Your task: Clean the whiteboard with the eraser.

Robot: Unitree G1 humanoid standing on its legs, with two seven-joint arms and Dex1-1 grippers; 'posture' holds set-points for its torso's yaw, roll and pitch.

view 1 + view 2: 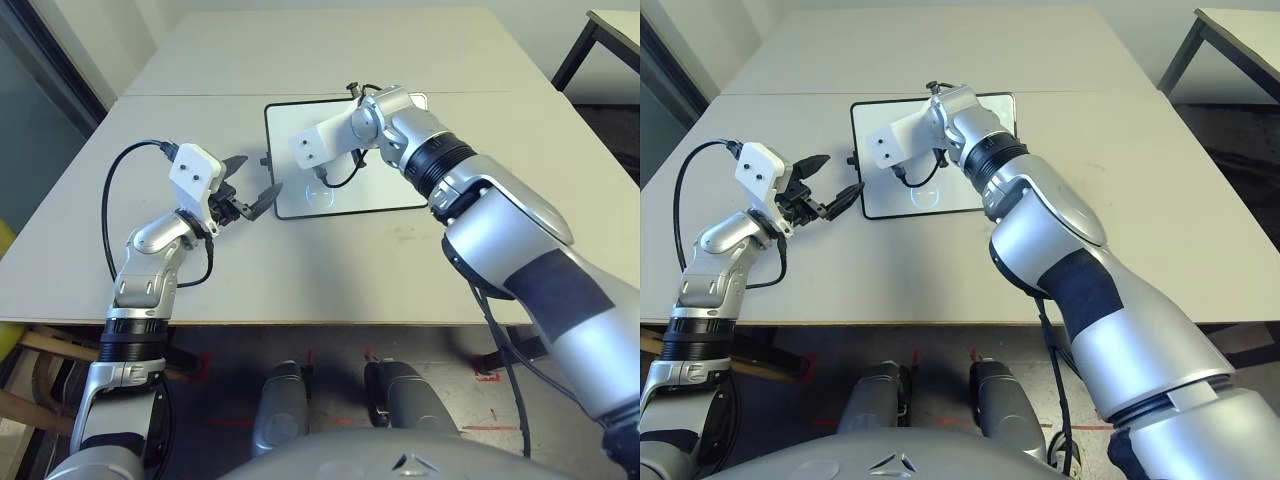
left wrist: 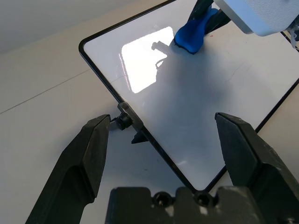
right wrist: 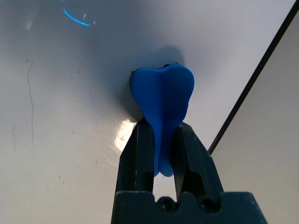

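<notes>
A: What was nearest?

B: The silver, jointed left arm [image 1: 141, 290]. It rose from the near left corner and bent at the wrist, so that the left gripper [image 1: 265, 172], white-shelled with two black fingers, pointed inward, just beside the board's left edge. Those fingers stood wide apart, with nothing between them.

A: And the right arm?

B: That silver, jointed arm [image 1: 502, 232] slanted forward and inward from the near right, its wrist over the board. The right gripper [image 3: 164, 124] tilted down, black fingers narrowed on the waist of the bright blue, bone-shaped eraser [image 3: 161, 88], which sat against the board's face.

A: The board itself?

B: The white, dark-framed rectangular whiteboard [image 1: 290, 180] stood at a slant over the pale surface [image 1: 330, 270], a black knob [image 2: 124, 120] at its left edge.
</notes>
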